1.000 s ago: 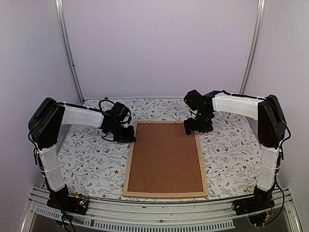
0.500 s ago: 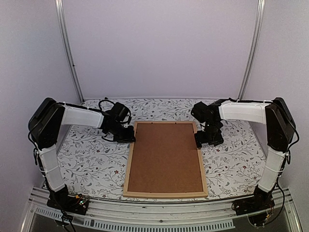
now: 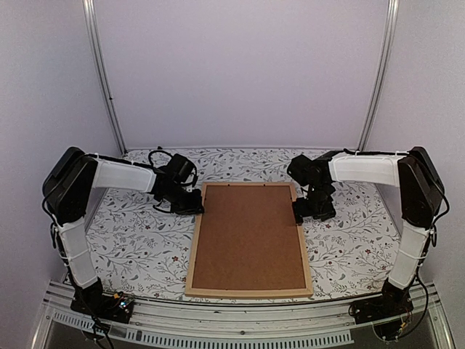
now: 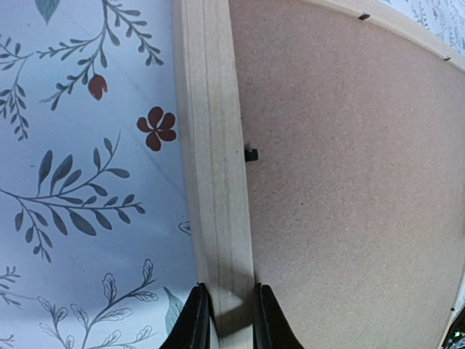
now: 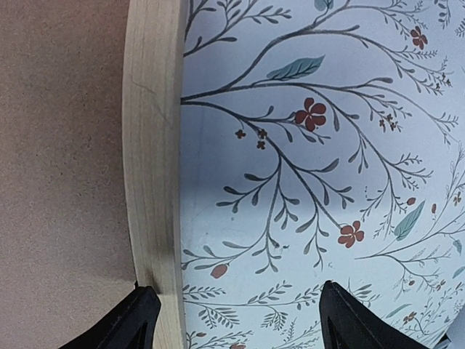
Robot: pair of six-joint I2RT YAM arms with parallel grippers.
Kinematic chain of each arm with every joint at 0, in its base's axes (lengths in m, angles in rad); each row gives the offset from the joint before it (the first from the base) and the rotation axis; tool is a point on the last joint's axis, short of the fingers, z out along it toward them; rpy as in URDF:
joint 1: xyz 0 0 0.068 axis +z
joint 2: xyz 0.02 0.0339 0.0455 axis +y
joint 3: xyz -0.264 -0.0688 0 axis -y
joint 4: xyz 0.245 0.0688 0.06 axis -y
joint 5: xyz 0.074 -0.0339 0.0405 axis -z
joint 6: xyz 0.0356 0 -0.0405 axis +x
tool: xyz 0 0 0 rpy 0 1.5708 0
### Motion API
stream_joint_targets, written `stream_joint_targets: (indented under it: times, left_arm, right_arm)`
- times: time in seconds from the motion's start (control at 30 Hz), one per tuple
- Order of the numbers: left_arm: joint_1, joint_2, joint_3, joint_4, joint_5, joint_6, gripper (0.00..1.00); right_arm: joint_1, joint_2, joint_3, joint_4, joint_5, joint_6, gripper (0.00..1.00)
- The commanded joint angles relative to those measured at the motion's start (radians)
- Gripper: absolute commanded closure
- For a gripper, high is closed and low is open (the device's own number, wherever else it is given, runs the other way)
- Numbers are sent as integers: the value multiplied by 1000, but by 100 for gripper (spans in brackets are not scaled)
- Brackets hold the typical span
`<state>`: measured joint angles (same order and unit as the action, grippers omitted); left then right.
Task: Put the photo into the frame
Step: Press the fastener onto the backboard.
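The frame (image 3: 193, 251), thin light-wood bars, lies flat on the flowered cloth with a brown backing board (image 3: 248, 236) filling it. The photo is hidden. My left gripper (image 3: 195, 206) is at the frame's far left corner. In the left wrist view its jaws (image 4: 227, 320) are shut on the left bar (image 4: 211, 145), one finger on each side. My right gripper (image 3: 305, 213) hovers at the right bar near the far corner. In the right wrist view it (image 5: 236, 320) is open, one finger at the bar's (image 5: 152, 145) inner edge, the other over the cloth.
A small black retaining tab (image 4: 251, 154) sits at the board's left edge and another (image 4: 363, 16) along its far edge. The flowered tablecloth (image 3: 349, 240) spreads on both sides of the frame. White walls and metal posts close in the back.
My right arm has swung right, from over the board's far right corner to the frame's right bar. The left arm and the frame have not moved.
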<state>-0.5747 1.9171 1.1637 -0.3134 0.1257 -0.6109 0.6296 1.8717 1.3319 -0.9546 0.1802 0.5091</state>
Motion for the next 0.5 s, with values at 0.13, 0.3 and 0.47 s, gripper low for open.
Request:
stream_joint_targets:
  times: [0.13,0.3,0.47]
  left_arm:
    - [-22,33,-29,-6,11,34,100]
    - [-24,33,-30,-7,9,34,100]
    - [-25,31,-34,-7,10,35,100]
  right_arm:
    - [18,31,-2,12,3,12,20]
    - [26,49,5,14,1,12,20]
    - [45,71,20,9,1,17,20]
